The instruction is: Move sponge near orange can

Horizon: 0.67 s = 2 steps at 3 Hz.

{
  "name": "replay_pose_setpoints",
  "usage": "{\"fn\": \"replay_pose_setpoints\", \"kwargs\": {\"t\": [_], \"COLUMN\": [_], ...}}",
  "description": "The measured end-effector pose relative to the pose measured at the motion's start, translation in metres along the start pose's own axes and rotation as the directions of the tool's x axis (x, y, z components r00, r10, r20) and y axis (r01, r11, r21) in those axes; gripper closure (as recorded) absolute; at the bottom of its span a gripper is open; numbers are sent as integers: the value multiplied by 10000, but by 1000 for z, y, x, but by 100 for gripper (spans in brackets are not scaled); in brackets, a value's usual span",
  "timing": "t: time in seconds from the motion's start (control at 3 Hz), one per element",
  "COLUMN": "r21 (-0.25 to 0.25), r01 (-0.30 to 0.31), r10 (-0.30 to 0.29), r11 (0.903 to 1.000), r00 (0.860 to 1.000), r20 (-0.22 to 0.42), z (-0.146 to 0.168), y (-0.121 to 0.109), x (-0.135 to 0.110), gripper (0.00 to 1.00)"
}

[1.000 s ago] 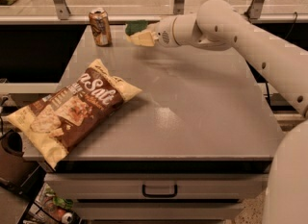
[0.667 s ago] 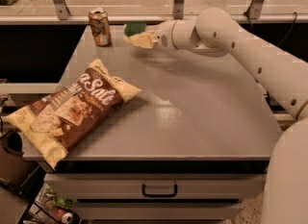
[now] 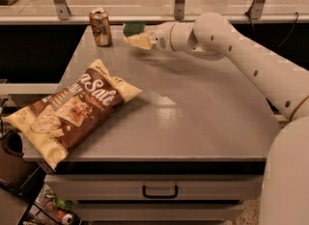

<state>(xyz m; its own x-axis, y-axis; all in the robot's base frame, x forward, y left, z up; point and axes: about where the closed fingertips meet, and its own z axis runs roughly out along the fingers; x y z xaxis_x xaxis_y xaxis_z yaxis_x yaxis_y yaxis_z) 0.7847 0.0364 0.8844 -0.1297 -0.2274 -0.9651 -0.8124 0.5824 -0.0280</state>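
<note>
Right now your tool (image 3: 146, 37) is opening around the sponge (image 3: 134, 28), letting go of it by the far edge of the counter (image 3: 203, 118), a little left of that edge's middle; the green scouring layer shows above the pale foam, and you cannot tell whether the sponge touches the surface. You'll see the orange can (image 3: 100, 27) upright near the far-left corner, just left of the sponge and apart from it. Your snack bag (image 3: 72, 110) lies flat along the left edge, overhanging near the near-left corner.
</note>
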Motion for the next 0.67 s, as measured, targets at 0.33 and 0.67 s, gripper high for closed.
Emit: {"fn": "replay_pose_setpoints", "kwargs": {"t": [0.33, 0.67], "r21": [-43, -88], "r01": [0, -3], "r10": [0, 3], "r11": [10000, 10000], "r00": [10000, 10000], "r20": [-1, -5], "z": [2, 5], "y": [2, 4], "x": [0, 0], "gripper": [59, 36]}}
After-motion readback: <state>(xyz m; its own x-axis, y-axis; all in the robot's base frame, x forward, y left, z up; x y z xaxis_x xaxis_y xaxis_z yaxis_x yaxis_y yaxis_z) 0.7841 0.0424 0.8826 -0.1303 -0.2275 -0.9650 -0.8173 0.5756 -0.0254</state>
